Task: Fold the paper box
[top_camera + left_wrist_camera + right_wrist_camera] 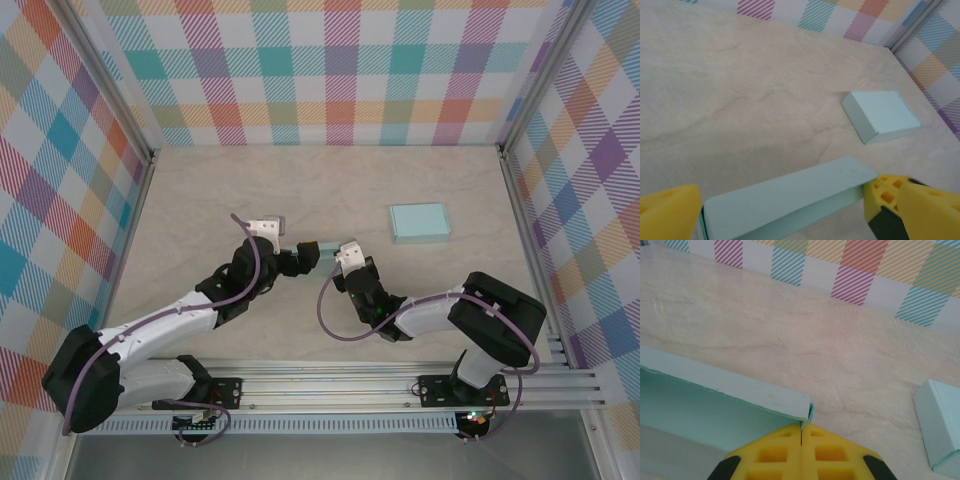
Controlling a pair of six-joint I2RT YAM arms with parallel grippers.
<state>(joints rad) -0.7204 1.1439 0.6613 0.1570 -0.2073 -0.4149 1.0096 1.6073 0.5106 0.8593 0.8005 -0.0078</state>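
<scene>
Beige marbled tabletop [300,190]; pastel plaid walls [330,70] on three sides; slotted metal rail [340,385] along near edge.

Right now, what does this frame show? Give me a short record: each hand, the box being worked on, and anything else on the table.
left hand: open wide, fingers either side of the half-folded box
right hand: shut, tips at the box's end corner; cannot tell if paper is pinched
half-folded box: light teal, long, one side open, lying between the hands
closed box: same teal, flat on the table, beyond the right hand, apart from both hands
</scene>
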